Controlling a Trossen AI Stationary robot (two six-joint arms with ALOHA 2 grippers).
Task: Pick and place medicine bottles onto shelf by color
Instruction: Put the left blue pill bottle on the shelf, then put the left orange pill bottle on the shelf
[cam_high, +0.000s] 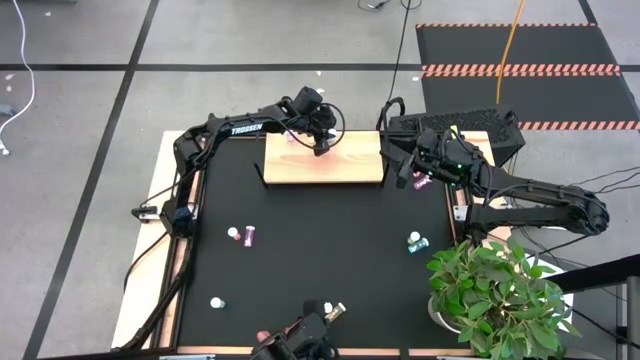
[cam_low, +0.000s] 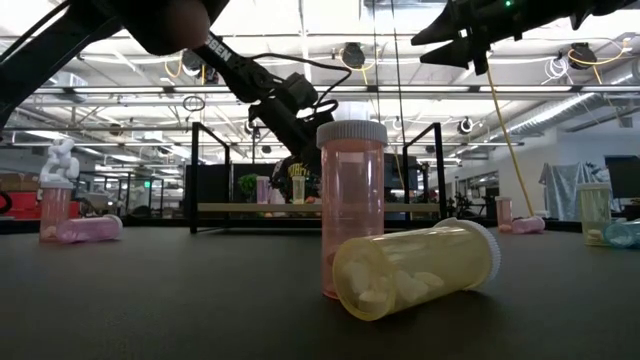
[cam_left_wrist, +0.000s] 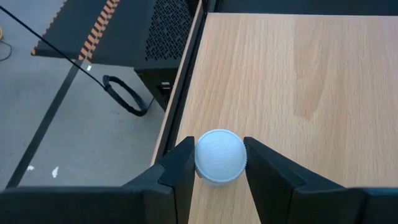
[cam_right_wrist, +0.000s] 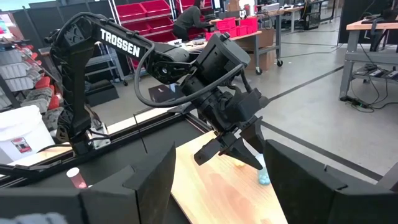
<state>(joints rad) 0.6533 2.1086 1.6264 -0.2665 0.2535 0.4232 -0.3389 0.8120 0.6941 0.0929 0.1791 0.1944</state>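
My left gripper (cam_left_wrist: 219, 149) is over the far middle part of the light-wood shelf (cam_high: 340, 165), shut on a small medicine bottle whose white cap (cam_left_wrist: 220, 155) faces the wrist camera. The bottle's body (cam_right_wrist: 264, 177) looks bluish below the fingers. A pink bottle (cam_high: 292, 135) stands on the shelf beside it. My right gripper (cam_right_wrist: 219, 155) hangs open above the table at the shelf's right end, nothing between its fingers. Two pink bottles (cam_low: 515, 218) sit on the table below it. My left gripper pinches the bottle between its two fingers, which sit on opposite sides at the cap (cam_left_wrist: 205, 163). The fingers (cam_right_wrist: 244, 149) slant down at it from the table's left side. The bottle is upright, its base at the shelf's top near the far edge; whether it rests there I cannot tell.
Loose bottles lie about the black table: a pink pair (cam_high: 243, 236) at the left, a white-capped one (cam_high: 217, 302), teal ones (cam_high: 413, 243) at the right, and a pink and a yellow one (cam_low: 415, 270) near the front edge. A potted plant (cam_high: 495, 290) crowds the near right corner.
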